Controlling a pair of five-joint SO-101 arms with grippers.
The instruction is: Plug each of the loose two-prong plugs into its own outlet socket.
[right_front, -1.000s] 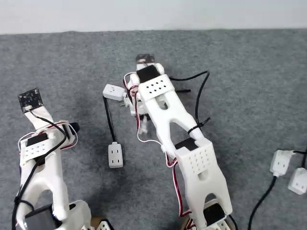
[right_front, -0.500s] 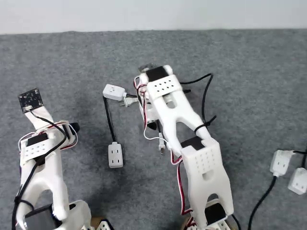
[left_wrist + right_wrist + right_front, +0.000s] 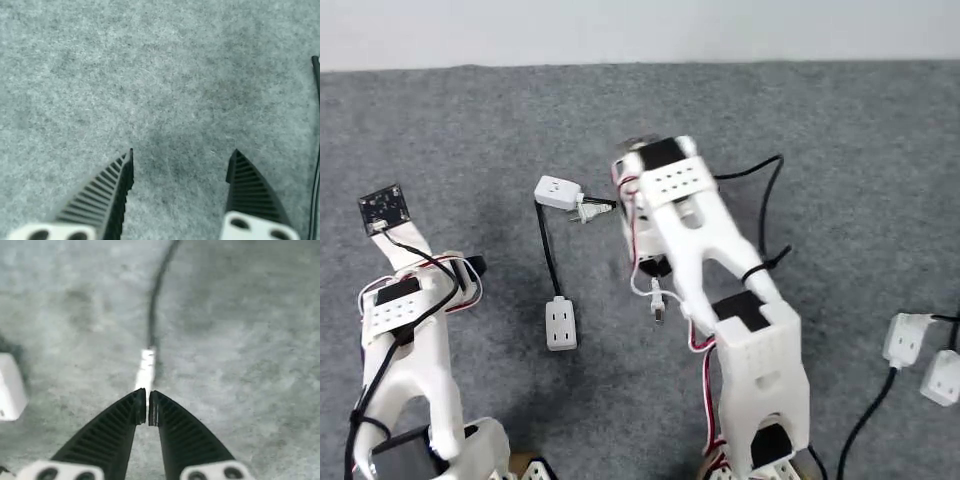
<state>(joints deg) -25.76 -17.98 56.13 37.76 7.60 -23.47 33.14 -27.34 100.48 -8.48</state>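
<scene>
A white outlet socket (image 3: 557, 191) lies on the grey carpet, joined by a black cable to a second socket (image 3: 560, 325). A white two-prong plug (image 3: 586, 210) lies on the carpet against the first socket's side, its black cable running under my right arm (image 3: 675, 185). In the right wrist view my right gripper (image 3: 146, 395) is shut and hangs above the plug (image 3: 146, 367), with nothing between its fingers; the socket (image 3: 10, 392) is off to one side. My left gripper (image 3: 182, 160) is open over bare carpet; its arm (image 3: 405, 320) is at the near left.
Two more white sockets (image 3: 905, 336) (image 3: 942, 376) with black cables lie at the right edge. A black cable (image 3: 765, 200) loops beside the right arm. A black cable (image 3: 316, 100) runs along the edge of the left wrist view.
My right arm has drawn back to the right, away from the socket, uncovering the plug, which stays by the socket. The left arm has not moved.
</scene>
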